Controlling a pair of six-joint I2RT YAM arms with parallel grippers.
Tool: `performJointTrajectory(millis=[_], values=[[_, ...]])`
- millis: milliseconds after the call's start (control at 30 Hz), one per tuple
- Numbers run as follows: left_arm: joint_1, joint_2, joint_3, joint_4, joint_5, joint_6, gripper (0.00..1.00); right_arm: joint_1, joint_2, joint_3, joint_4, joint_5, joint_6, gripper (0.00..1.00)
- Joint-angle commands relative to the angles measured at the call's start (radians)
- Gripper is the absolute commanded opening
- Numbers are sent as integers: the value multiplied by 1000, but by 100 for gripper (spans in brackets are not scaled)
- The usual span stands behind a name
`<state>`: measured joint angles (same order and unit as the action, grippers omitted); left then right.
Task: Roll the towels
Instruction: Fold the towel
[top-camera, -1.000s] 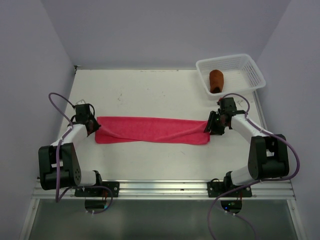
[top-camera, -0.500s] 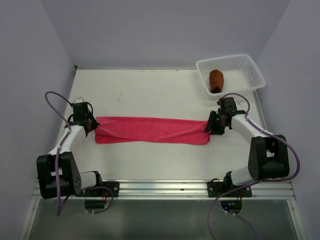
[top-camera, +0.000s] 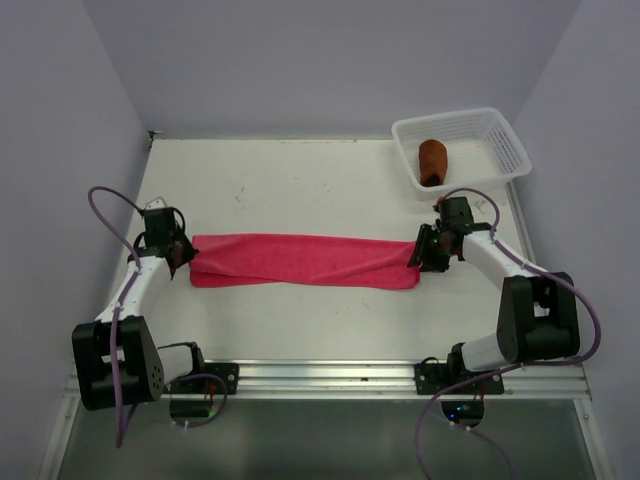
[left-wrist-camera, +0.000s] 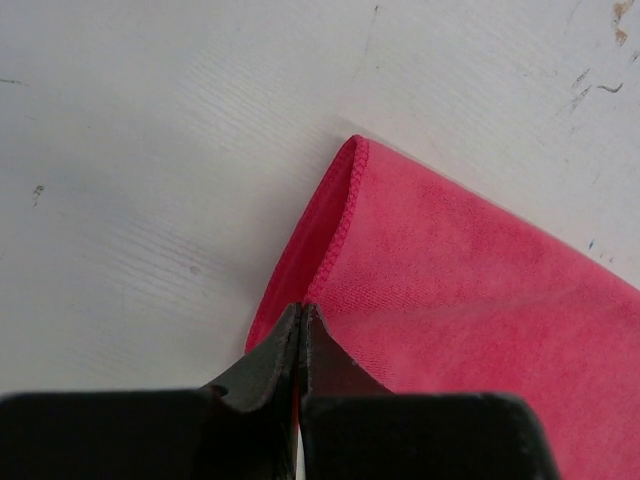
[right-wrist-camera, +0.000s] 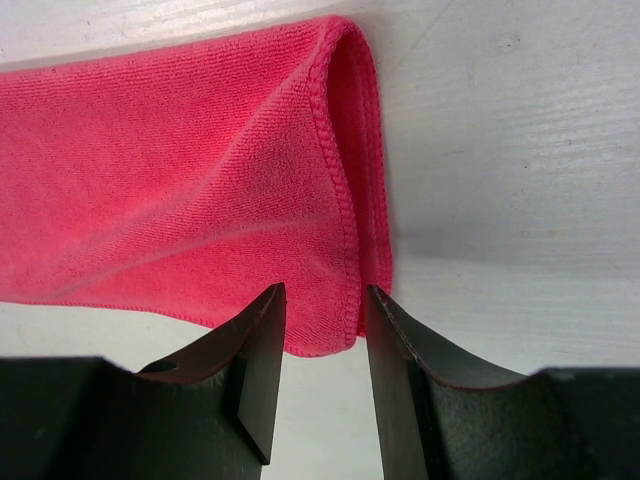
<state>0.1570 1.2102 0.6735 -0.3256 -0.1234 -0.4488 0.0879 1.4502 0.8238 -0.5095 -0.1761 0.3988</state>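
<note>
The pink towel (top-camera: 305, 260), judged soft, light and limp, lies folded lengthwise across the table (top-camera: 300, 190) centre, left gripper (left-wrist-camera: 300, 318) closed above its left hem, right gripper (right-wrist-camera: 322, 305) parted astride its right corner; grasp the stitched short hem

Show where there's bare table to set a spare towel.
Largest free patch: table between the back wall and the pink towel, left of the basket. A narrower strip lies between the towel's near edge and the arm bases. Crowded: both towel ends, at the left gripper and right gripper, and the basket corner.
</note>
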Motion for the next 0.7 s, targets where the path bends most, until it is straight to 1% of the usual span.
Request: performJointTrajectory(millis=[0,233,300,333,367,467,567,600,667], values=[[9,-11,-25,19,8,16,0,15,-21,-6,6,-17,-25,41],[9,34,-46,56,-12,21,0,41,-1,3,-6,-5,-32,41],[9,48,-51,60,-28,22,6,45,6,5,-11,-2,-35,41],[9,51,-46,65,-33,27,14,47,6,6,-12,3,-35,41],[9,52,-45,63,-41,27,18,46,6,8,-14,7,-35,41],[9,52,-42,62,-76,25,25,47,-2,17,-24,44,-38,42],[9,34,-28,50,-128,27,27,47,-28,9,-12,76,-32,43],[9,22,-23,48,-139,27,27,46,-28,9,-9,76,-32,41],[9,9,7,43,-137,36,27,46,-11,12,-14,73,-32,40]])
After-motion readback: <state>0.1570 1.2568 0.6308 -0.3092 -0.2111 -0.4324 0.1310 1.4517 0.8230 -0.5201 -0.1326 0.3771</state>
